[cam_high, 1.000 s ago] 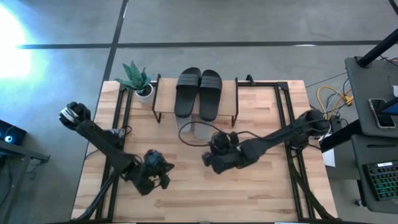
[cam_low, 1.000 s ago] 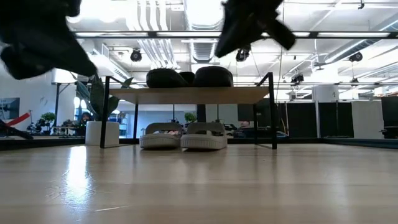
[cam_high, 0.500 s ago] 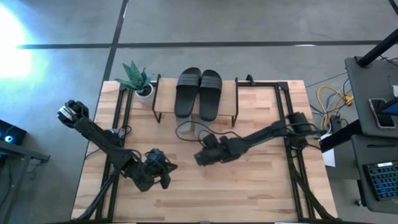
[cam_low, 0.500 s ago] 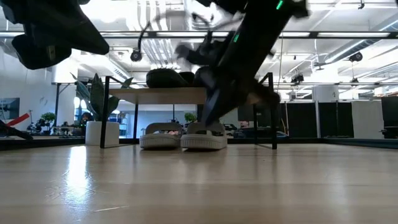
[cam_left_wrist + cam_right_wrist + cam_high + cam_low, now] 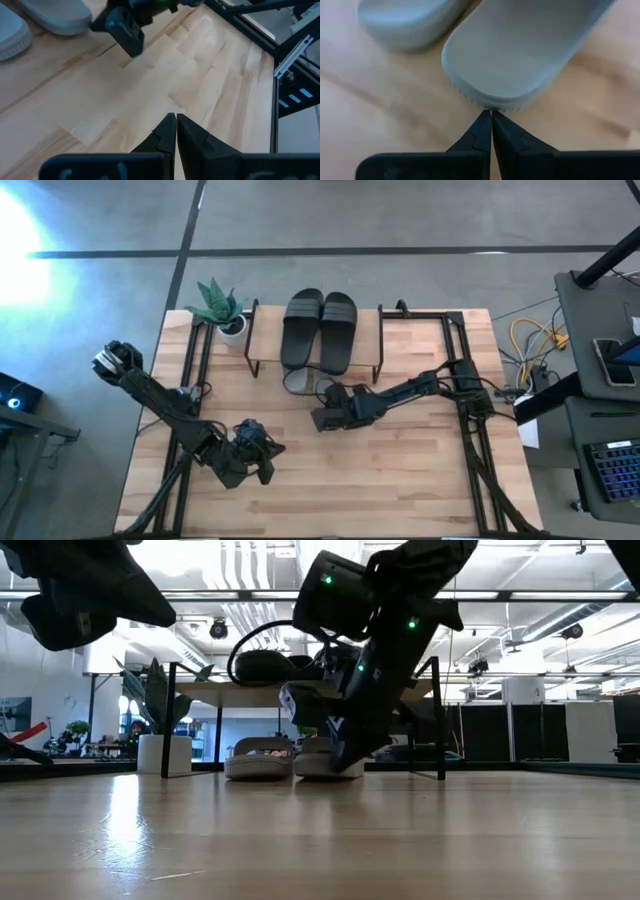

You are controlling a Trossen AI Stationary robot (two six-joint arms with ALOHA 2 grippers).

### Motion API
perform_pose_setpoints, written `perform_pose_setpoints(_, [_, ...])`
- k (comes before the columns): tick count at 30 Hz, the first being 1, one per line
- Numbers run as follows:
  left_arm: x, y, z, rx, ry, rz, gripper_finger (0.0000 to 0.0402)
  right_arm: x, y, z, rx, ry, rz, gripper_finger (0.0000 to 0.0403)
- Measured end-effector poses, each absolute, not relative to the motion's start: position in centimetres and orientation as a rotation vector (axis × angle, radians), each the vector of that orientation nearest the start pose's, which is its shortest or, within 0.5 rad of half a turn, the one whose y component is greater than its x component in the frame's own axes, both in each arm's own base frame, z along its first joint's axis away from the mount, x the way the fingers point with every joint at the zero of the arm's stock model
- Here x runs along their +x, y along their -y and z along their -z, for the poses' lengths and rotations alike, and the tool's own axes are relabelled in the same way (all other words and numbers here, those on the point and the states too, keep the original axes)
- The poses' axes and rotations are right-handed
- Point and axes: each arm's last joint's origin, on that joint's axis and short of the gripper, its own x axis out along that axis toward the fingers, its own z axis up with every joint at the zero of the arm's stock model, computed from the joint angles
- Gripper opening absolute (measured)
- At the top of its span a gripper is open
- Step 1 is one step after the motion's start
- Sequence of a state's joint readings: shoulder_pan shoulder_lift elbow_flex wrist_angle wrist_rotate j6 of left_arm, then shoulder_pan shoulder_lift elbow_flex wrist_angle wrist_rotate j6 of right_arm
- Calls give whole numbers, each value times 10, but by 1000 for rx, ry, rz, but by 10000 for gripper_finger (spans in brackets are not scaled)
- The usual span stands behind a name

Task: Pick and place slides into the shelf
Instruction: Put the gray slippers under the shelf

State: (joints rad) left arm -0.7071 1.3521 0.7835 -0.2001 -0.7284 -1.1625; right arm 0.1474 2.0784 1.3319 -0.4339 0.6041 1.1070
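Nearest to me, my left end effector (image 5: 262, 461) hovers over the front-left part of the desk (image 5: 420, 480), its two fingers (image 5: 167, 131) pressed together on nothing. Farther in, my right end effector (image 5: 318, 420) sits low near the middle of the desk, fingertips (image 5: 491, 125) pinched together and empty, pointing at the rounded end of one light grey slide (image 5: 520, 55), nearly touching it. Its mate (image 5: 402, 20) lies just beside it. Both grey slides (image 5: 290, 760) rest on the desk under the shelf (image 5: 300, 692). Up on the shelf's wooden board, the black pair (image 5: 319, 328) lies side by side. Beyond, left of the shelf, a potted plant (image 5: 222, 308) stands at the desk's far corner.
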Motion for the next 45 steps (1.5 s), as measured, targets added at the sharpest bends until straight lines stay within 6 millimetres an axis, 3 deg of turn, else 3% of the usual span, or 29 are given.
perform_pose_setpoints(5, [214, 158, -217, -619, -479, -339, 0, 402, -41, -136, 493, -640, 990, 9])
perform_pose_setpoints(9, [214, 158, -217, -618, -479, -339, 0, 400, -44, -145, 513, -657, 945, 9])
perform_pose_setpoints(15, [216, 156, -217, -671, -486, -344, 0, 388, -82, -182, 536, -694, 736, 9])
perform_pose_setpoints(20, [223, 146, -216, -724, -476, -392, 0, 353, -123, -226, 530, -659, 649, 9])
perform_pose_setpoints(26, [238, 122, -216, -545, -465, -456, 0, 298, -154, -256, 525, -662, 686, 9])
perform_pose_setpoints(31, [246, 98, -215, -350, -451, -570, 0, 263, -174, -261, 523, -676, 729, 9])
perform_pose_setpoints(36, [256, 83, -207, -219, -492, -637, 0, 242, -190, -258, 549, -687, 753, 9])
perform_pose_setpoints(40, [262, 81, -193, -82, -529, -698, 0, 230, -191, -251, 558, -690, 810, 9])
perform_pose_setpoints(45, [271, 72, -163, 36, -651, -770, 0, 220, -183, -246, 596, -668, 940, 9])
